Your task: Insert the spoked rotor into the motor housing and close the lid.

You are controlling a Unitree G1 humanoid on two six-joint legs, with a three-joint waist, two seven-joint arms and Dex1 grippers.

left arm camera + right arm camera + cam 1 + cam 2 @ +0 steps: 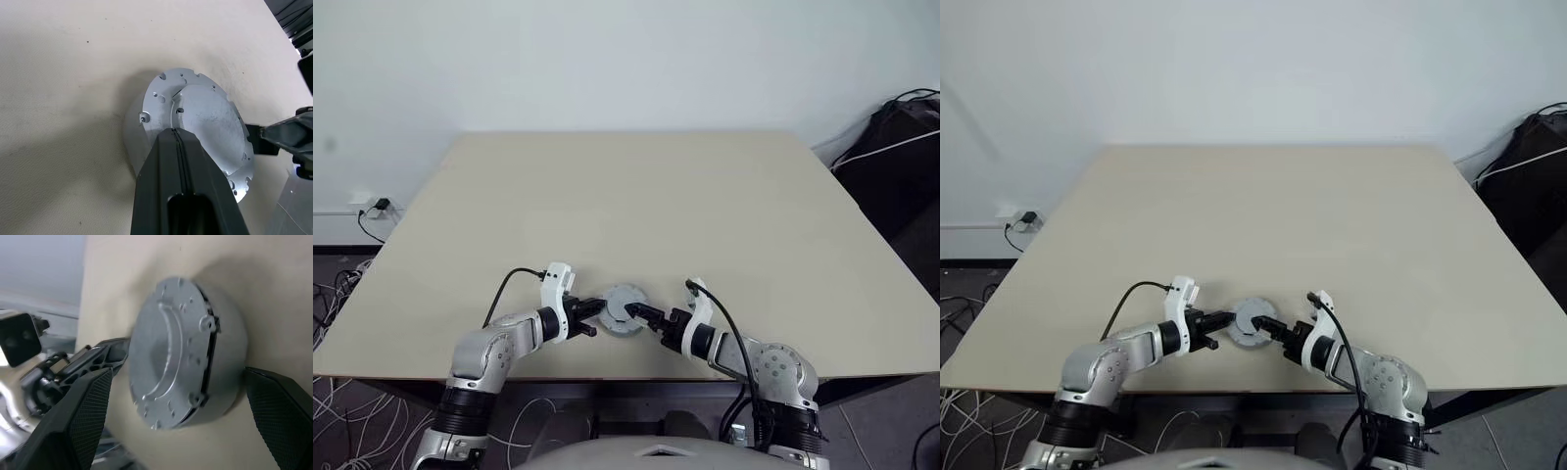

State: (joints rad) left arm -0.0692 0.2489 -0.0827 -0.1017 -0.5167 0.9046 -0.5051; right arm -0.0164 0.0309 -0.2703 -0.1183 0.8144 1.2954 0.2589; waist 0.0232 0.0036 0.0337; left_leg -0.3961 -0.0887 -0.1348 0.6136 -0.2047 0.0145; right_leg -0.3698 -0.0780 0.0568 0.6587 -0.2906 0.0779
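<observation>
Seating: the lid (171, 352) lies plain face up on the motor housing (222, 357), near the table (636, 196) front edge.
Left gripper (178, 139): pressed together, tip on the lid.
Right gripper (178, 421): spread wide, straddling the housing.
Risk: you could trap the visible seam crooked by squeezing off-centre.

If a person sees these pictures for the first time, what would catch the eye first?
Most striking is the round grey metal lid, plain face up, on the motor housing near the front edge of the wide beige table. The left gripper meets it with shut jaws from one side; the right gripper, jaws wide, flanks the other.
</observation>
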